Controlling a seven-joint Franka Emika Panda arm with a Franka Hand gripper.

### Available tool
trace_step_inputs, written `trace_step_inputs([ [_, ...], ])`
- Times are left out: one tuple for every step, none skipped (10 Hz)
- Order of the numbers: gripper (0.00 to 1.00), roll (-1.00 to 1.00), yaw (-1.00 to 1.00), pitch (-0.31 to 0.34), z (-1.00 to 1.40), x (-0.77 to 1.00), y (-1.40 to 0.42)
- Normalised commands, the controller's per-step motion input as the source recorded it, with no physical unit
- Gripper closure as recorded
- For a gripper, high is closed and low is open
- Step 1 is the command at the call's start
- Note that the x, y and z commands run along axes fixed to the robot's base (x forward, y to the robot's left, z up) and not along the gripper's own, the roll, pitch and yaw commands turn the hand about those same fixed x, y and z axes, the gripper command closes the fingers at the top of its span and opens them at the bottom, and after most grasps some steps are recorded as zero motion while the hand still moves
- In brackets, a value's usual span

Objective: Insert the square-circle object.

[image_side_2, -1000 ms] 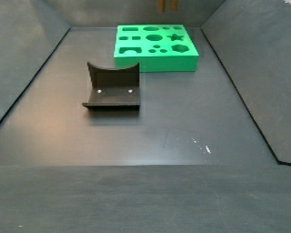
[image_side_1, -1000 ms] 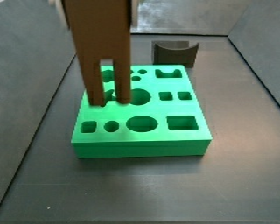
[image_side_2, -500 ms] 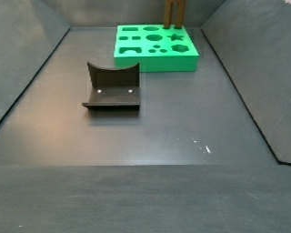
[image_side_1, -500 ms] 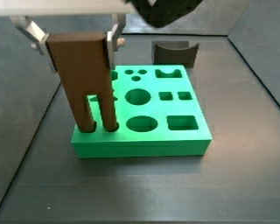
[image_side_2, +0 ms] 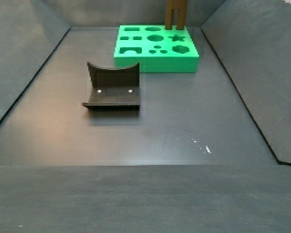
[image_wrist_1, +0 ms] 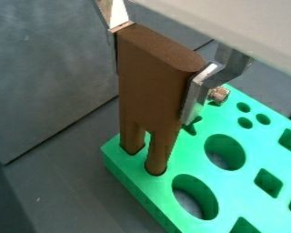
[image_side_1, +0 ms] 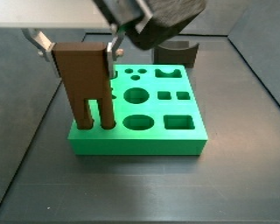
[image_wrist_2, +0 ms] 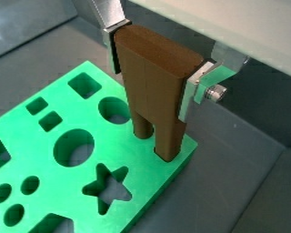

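The square-circle object (image_side_1: 85, 80) sits upright between the gripper (image_side_1: 74, 44) fingers, clamped at its top end. In both wrist views the silver finger plates (image_wrist_1: 204, 84) press against its two narrow sides, so the gripper is closed on it.

It's a tall brown piece: flat rectangular body up top, two long parallel prongs below. Prong tips reach the top face of the green board (image_side_1: 178, 138) at a corner, at two small holes near the board's edge (image_wrist_1: 152, 167); how deep they sit, can't tell. In a side view (image_side_2: 176, 15) only the prongs show, standing on the board's far edge.

The arm comes in from above, gripper pointing straight down over the board corner. Dark grey block with a curved notch (image_side_2: 112, 87) sits on the floor, close to the board (image_side_2: 160, 56).
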Motion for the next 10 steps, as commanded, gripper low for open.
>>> trace_step_inputs([
  [1.00,0.00,-0.05,-0.101,-0.53,-0.08,0.00],
  [1.00,0.01,-0.07,-0.231,-0.80,-0.07,-0.08],
  [1.00,0.00,-0.03,-0.227,-0.81,0.00,-0.05],
  [1.00,-0.01,-0.01,-0.193,-0.81,0.00,0.00],
  [1.00,0.01,-0.01,-0.163,-0.89,0.00,-0.03],
  [1.00,0.08,-0.02,-0.133,-0.98,0.02,-0.11],
  [1.00,0.28,0.00,-0.057,-0.80,0.00,-0.22],
  [1.00,0.38,-0.01,0.000,-0.65,0.02,-0.28],
  [1.00,0.40,0.00,0.000,-0.60,0.06,-0.33],
  [1.00,0.25,0.00,0.000,-0.87,0.20,-0.25],
])
